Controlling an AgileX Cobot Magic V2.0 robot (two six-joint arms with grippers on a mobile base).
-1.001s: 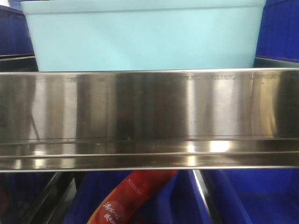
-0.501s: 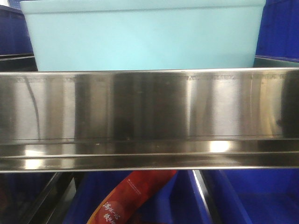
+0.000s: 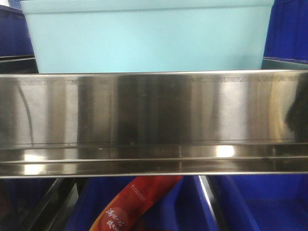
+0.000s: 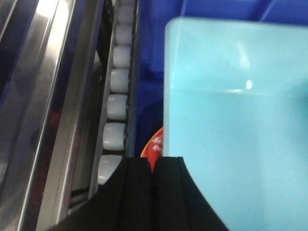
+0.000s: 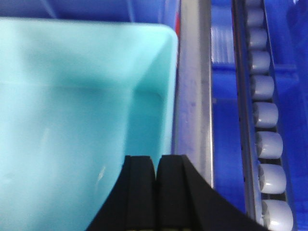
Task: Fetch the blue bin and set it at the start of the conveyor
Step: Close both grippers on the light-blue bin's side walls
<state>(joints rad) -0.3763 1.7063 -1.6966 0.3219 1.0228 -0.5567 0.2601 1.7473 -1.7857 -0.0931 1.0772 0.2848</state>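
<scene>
1. The blue bin (image 3: 144, 38) stands on the upper level of a shelf, right behind the shiny steel rail (image 3: 154, 120) that crosses the whole front view. Its lower edge is hidden by this rail.
2. Dark blue crates (image 3: 286, 29) are beside the bin on both sides, and more of them are on the level below.
3. Under the rail, a red package (image 3: 139, 202) with white letters lies between the lower crates.
4. In the left wrist view, the left gripper (image 4: 153, 192) is at the left wall of the bin (image 4: 231, 125). Its two black fingers are pressed together, with only a thin line between them. I cannot tell if they pinch the wall.
5. Left of it runs a row of pale rollers (image 4: 115, 110).
6. In the right wrist view, the right gripper (image 5: 155, 192) is clenched in the same way, over the inside of the bin (image 5: 72, 120) near its right wall.
7. A second row of rollers (image 5: 267, 115) runs at the right, over blue plastic.
</scene>
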